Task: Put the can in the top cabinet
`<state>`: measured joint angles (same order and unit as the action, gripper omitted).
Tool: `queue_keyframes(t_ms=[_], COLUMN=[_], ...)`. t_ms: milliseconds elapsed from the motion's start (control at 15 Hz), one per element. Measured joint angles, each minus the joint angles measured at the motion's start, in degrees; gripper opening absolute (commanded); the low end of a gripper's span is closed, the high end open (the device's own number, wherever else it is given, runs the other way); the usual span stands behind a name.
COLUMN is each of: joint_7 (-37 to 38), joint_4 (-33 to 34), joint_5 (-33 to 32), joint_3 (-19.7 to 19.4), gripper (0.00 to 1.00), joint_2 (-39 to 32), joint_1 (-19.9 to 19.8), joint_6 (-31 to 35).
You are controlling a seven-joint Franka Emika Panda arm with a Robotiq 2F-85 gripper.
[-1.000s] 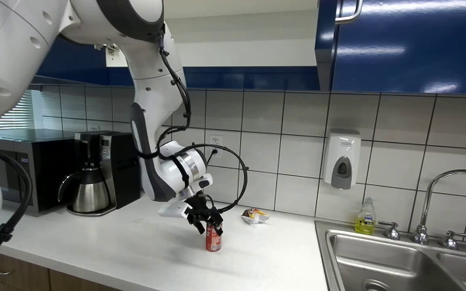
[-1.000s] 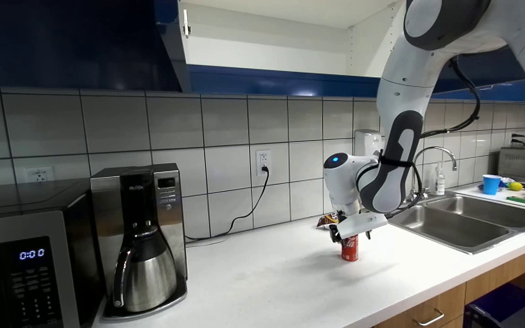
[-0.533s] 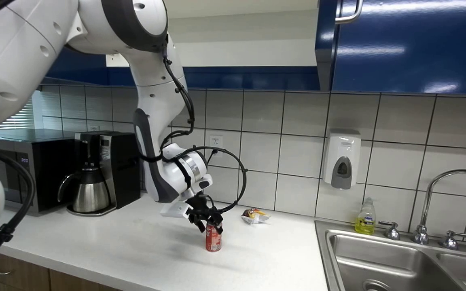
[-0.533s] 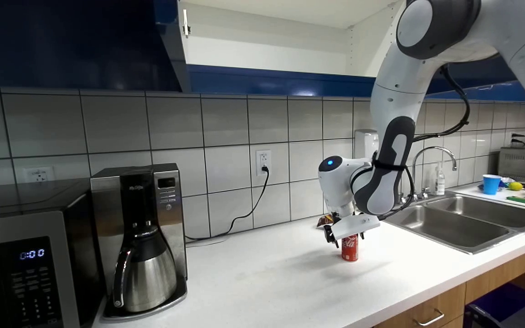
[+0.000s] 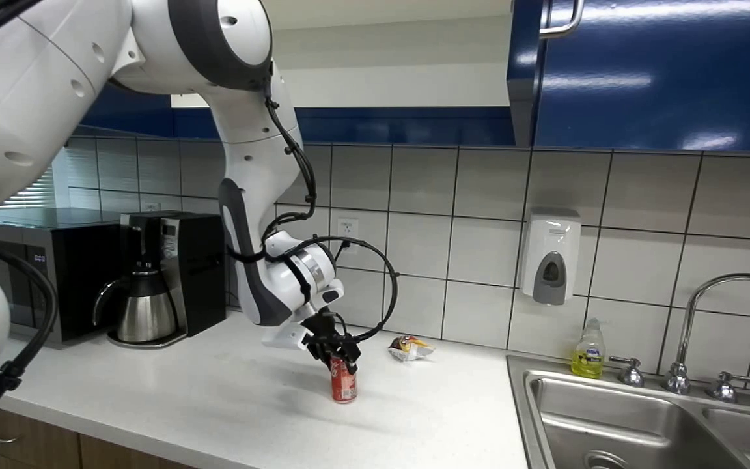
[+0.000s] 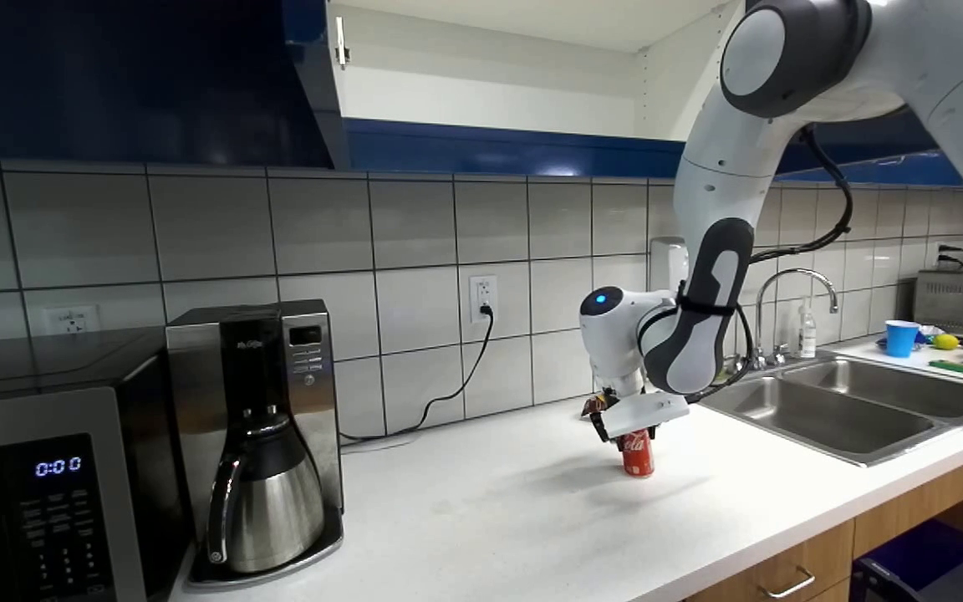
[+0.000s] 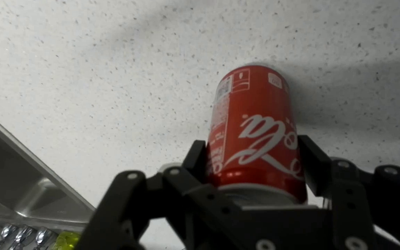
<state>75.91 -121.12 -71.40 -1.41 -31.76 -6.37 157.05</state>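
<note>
The red can with white lettering fills the space between my fingers in the wrist view, a pad against each side near its silvery top. In both exterior views my gripper reaches down over the upper part of the can, which leans slightly. The can's base touches the counter. Above the counter, the top cabinet stands uncovered at its front, showing a pale interior over a blue lower edge. Part of the cabinet is hidden behind my arm in an exterior view.
A crumpled snack bag lies behind the can near the tiled wall. The coffee maker and microwave stand at one end, the sink at the other. A blue cabinet door hangs above the soap dispenser.
My gripper's fingers have come together on the can. The can has gone from upright to slightly tilted and shifted a little. The arm's upper links have come down somewhat.
</note>
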Motion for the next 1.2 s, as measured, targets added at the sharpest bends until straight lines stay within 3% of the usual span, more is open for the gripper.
queue_keyframes(t_ms=[467,667,933,1200], joint_7=[0.39,-0.81,-6.93,-18.92], joint_4=[0.21,-0.19,-2.59,-6.24], joint_5=[0.25,2.83,9.56,22.27], joint_3=[0.17,1.94,6.63,7.18], gripper=[0.42,0.42,0.42,0.42], joint_2=[-0.04,1.36,7.27,15.08], joint_1=[0.65,0.72,0.90,5.29], joint_6=[0.01,0.00,-0.77,-1.45])
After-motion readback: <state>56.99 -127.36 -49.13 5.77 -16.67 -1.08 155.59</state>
